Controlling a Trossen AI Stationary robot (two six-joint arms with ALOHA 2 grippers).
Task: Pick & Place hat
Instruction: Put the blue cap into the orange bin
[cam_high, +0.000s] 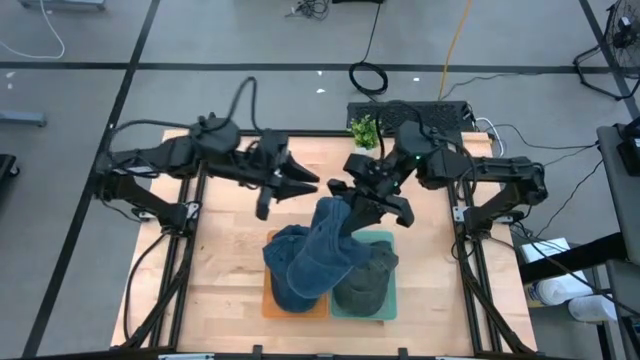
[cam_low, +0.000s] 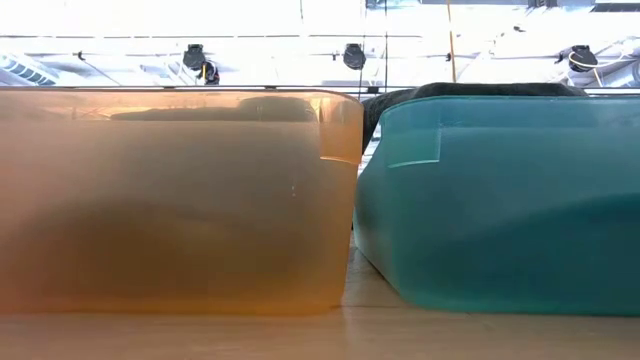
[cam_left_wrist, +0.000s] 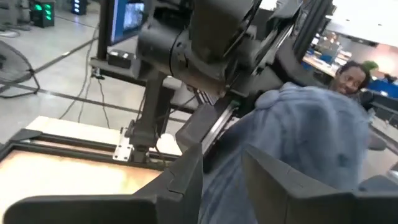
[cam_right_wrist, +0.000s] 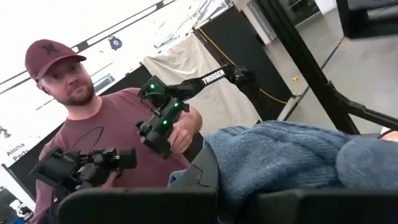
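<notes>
High view shows the right gripper (cam_high: 350, 205) closed on the upper edge of a blue baseball cap (cam_high: 312, 258), holding it up in the air above the bins while another blue cap lies in the orange bin (cam_high: 268, 303). To do this step well, I would judge that the hat must be lowered squarely into one bin so it does not straddle the divide; a slow, steady move suits a load that can snag on a rim. The left gripper (cam_high: 290, 180) hovers behind the orange bin, apart from the hat, its fingers spread and holding nothing. The hat is a woven baseball cap in denim blue, with a stiff brim; the right wrist view shows its ribbed texture bunched between the dark fingers (cam_right_wrist: 205, 171). A third, olive-grey hat (cam_high: 365, 280) lies in the green bin. In the low view, the two bins stand side by side, nearly touching.
</notes>
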